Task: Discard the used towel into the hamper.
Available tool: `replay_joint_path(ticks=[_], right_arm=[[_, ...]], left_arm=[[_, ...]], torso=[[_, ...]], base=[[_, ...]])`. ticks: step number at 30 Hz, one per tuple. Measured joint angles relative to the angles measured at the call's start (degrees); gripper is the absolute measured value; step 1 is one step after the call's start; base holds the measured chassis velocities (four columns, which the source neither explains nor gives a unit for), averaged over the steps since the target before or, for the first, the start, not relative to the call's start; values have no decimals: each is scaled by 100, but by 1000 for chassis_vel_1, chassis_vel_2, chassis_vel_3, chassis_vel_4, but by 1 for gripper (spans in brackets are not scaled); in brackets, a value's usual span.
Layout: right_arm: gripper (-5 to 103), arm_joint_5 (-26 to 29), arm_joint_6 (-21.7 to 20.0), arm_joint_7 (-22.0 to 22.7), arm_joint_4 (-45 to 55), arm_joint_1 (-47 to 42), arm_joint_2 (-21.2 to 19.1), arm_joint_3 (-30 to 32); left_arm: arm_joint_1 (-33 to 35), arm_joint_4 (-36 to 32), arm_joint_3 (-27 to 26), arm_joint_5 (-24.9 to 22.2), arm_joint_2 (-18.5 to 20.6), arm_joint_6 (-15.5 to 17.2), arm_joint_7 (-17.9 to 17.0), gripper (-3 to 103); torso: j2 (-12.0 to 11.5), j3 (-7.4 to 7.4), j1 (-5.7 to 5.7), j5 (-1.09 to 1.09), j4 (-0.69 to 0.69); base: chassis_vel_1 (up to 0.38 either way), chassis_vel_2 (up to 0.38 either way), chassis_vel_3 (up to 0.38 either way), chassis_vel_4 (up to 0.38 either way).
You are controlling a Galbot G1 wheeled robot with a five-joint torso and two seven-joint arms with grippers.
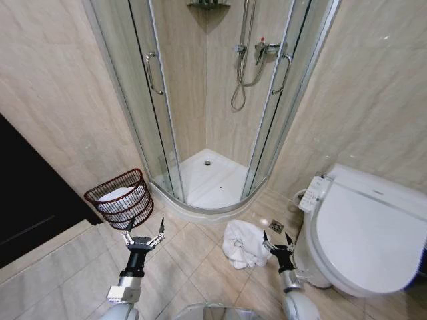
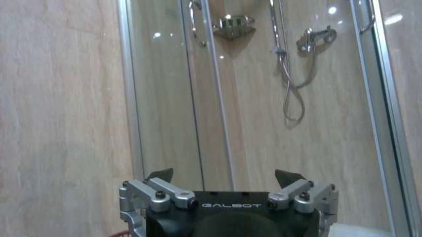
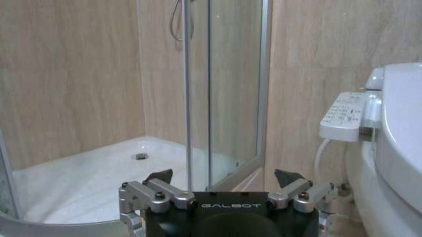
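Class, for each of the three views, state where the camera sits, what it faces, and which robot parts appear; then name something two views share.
Head view: high up, looking down at floor, towel, hamper, both arms.
Left wrist view: behind the left gripper, jaws open, facing the shower glass.
Right wrist view: behind the right gripper, jaws open, facing shower tray and toilet.
Shared: both wrist views show the shower hose.

White towel (image 1: 243,243), red-brown open-weave hamper (image 1: 120,199), beige veined wall tiles (image 1: 60,100), white toilet (image 1: 367,233).
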Motion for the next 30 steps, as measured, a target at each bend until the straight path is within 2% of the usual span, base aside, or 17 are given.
replay_joint_path(ticks=[17, 21, 30], right_arm=[[100, -36, -53, 51, 323, -214, 107, -27], [100, -114, -2, 374, 407, -240, 140, -131], [100, -466, 126, 715, 633, -415, 270, -172]], left_arm=[[16, 243, -41, -41, -2, -75, 19, 100], [23, 240, -50, -51, -2, -79, 8, 100], [53, 202, -58, -76, -2, -81, -24, 100]], torso=[[-436, -251, -181, 0, 1], [-546, -316, -225, 0, 1], [-772, -457, -311, 0, 1]], base=[[0, 0, 0, 0], [0, 0, 0, 0], [0, 0, 0, 0]])
